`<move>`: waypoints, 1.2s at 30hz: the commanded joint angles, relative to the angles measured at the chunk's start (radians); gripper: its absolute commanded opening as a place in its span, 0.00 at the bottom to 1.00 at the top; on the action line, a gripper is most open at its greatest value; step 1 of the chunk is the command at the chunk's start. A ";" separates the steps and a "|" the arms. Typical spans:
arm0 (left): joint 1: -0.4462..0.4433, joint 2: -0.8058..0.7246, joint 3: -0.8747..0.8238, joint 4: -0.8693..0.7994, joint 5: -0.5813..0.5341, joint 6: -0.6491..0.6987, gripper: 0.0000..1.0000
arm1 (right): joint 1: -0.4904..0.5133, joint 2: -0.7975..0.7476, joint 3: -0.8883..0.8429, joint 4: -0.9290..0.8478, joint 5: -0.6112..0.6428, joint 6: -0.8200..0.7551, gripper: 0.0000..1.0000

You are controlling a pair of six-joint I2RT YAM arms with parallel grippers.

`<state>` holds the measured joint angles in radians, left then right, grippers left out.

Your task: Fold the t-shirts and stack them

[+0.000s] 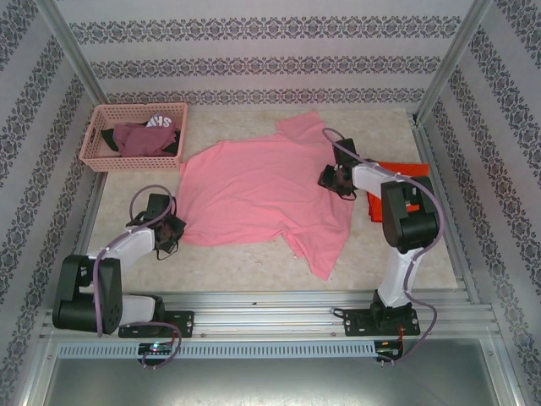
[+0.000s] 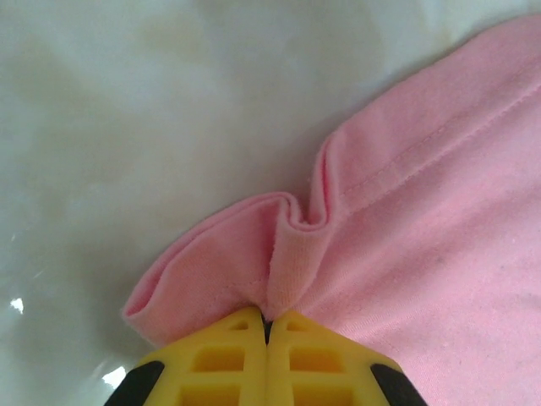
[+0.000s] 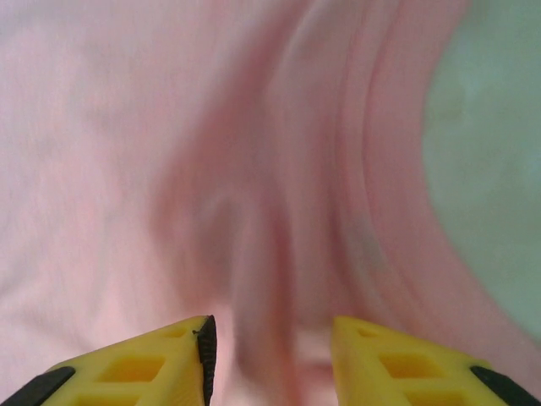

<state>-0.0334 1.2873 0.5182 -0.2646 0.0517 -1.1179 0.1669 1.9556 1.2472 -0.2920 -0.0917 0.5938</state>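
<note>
Floppy, featherlight salmon-pink cotton t-shirt [image 1: 254, 190] wants edge grabs: left end effector [image 2: 266, 323] clamps its hem [image 2: 296, 254], right end effector [image 3: 270, 334] hangs open over the neckline [image 3: 372, 211].

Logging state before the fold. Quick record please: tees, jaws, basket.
pink tee: spread flat, unfolded
orange tee: right of pink tee, partly hidden
left jaws: shut on pink tee's hem corner
right jaws: open over pink tee's collar end; wrist view blurred
basket: far left corner, holds dark garments
stack: started
</note>
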 commanded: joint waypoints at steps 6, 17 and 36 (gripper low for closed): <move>-0.017 -0.077 -0.012 -0.132 -0.030 -0.020 0.50 | -0.011 -0.068 0.034 -0.011 -0.083 -0.103 0.45; 0.059 -0.175 -0.013 -0.171 -0.047 0.075 0.88 | 0.366 -0.558 -0.361 -0.102 0.073 -0.055 0.47; 0.135 -0.172 -0.001 -0.167 -0.001 0.216 1.00 | 0.697 -0.467 -0.485 -0.090 0.120 0.190 0.41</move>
<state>0.0875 1.1248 0.5152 -0.4164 0.0399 -0.9367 0.8539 1.4662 0.7811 -0.3981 -0.0231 0.7612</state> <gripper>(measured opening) 0.998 0.407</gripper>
